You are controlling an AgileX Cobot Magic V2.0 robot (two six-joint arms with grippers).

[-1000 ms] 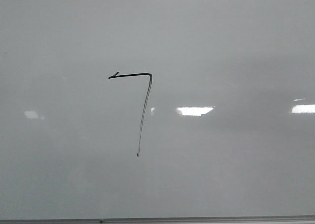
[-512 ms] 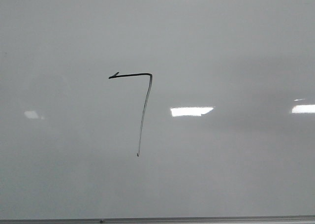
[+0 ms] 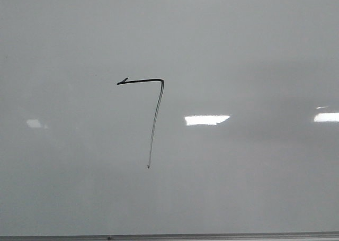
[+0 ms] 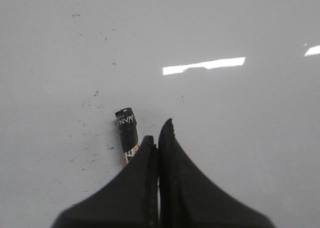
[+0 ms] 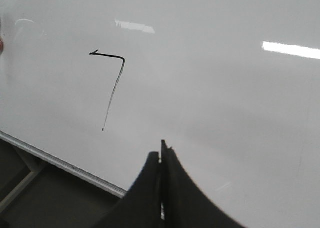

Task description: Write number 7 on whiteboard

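Observation:
The number 7 (image 3: 155, 119) is a thin black line on the whiteboard (image 3: 254, 50), left of centre. It also shows in the right wrist view (image 5: 113, 92). Neither gripper appears in the front view. My left gripper (image 4: 157, 130) is shut, with its jaws pressed together over the whiteboard (image 4: 235, 138). A black-capped marker (image 4: 127, 128) pokes out from behind the left finger, beside the jaws and not between them. My right gripper (image 5: 159, 149) is shut and empty, over the whiteboard (image 5: 225, 87) near its bottom edge, apart from the 7.
The board's thin metal bottom edge (image 3: 212, 235) runs along the bottom of the front view and also shows in the right wrist view (image 5: 60, 163), with dark floor beyond it. Bright light reflections (image 3: 207, 119) lie right of the 7. Small dark specks (image 4: 95, 93) dot the board near the marker.
The 7 has not changed. Only the light reflection right of it has widened a little to the left.

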